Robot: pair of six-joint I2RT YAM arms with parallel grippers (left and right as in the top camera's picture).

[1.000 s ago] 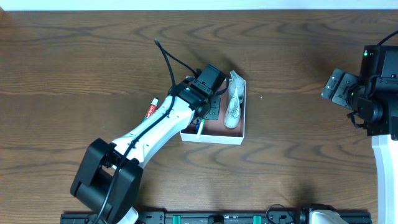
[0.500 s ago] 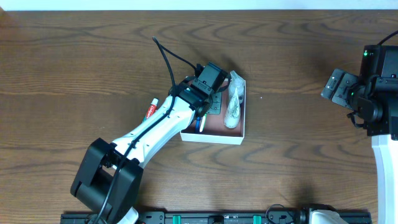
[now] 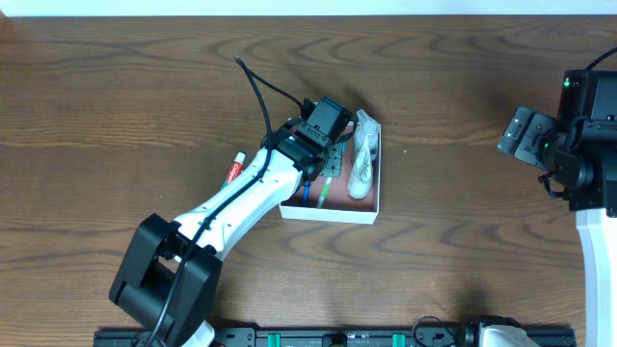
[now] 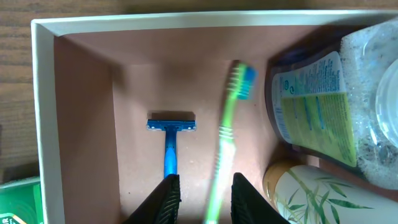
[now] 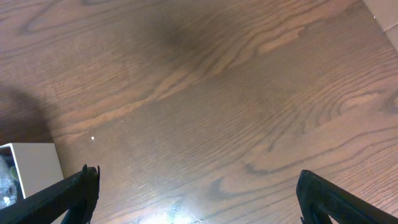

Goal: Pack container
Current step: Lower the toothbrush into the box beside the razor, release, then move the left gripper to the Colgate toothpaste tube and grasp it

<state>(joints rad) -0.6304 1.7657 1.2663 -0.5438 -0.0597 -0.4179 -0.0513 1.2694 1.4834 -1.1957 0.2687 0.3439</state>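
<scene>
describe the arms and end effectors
The left arm has white shells, black joints and a looping black cable. The right arm has black housings, a green light and a white link. The left end effector and right end effector have black fingers.

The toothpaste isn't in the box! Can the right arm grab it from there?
Probably not. The toothpaste lies far off from the right gripper, with the left arm and the container in between.

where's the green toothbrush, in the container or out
In: the green toothbrush is inside the container walls, beside the blue razor. It is blurred, so whether it lies flat: cannot tell.
</scene>
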